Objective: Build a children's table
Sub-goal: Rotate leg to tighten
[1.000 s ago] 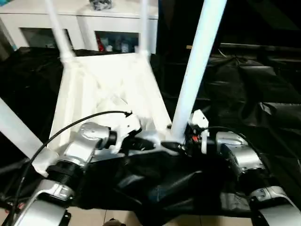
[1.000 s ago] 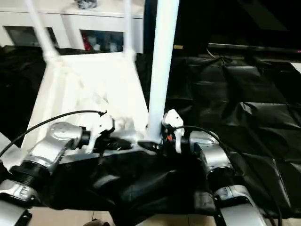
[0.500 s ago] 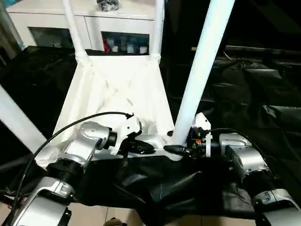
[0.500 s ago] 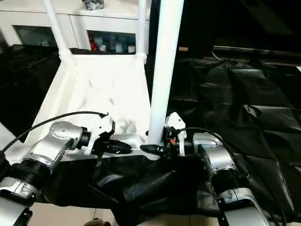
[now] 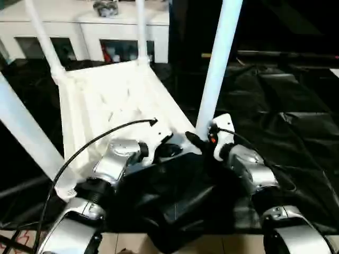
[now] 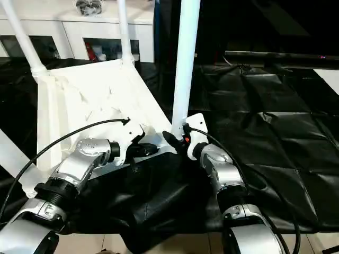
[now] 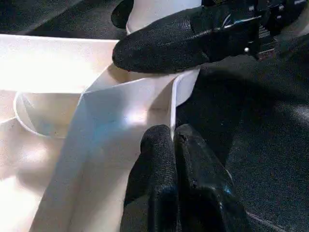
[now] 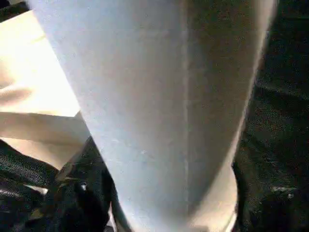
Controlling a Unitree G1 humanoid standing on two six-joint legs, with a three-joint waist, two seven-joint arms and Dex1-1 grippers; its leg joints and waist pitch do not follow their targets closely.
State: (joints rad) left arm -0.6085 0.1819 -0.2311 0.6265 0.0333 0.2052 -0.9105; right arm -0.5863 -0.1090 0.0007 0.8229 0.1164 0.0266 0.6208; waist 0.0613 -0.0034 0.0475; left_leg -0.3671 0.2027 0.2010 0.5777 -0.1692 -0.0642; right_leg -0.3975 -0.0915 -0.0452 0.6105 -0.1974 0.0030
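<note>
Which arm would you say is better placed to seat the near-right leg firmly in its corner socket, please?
Right, probably. The right gripper stands at the base of that leg, one finger across the tube at the socket. The left gripper is shut against the table top's edge.

White plastic rectangular tabletop [image 6: 90, 100] lies upside down on black sheet-covered surface [image 6: 265, 132], four white tapered tube legs standing in its corners. Nearest right leg [image 6: 185, 58] rises beside right hand [image 6: 172, 141]; left hand [image 6: 145, 150] at tabletop's near edge. White glass-door cabinet [image 6: 79, 37] behind.
</note>
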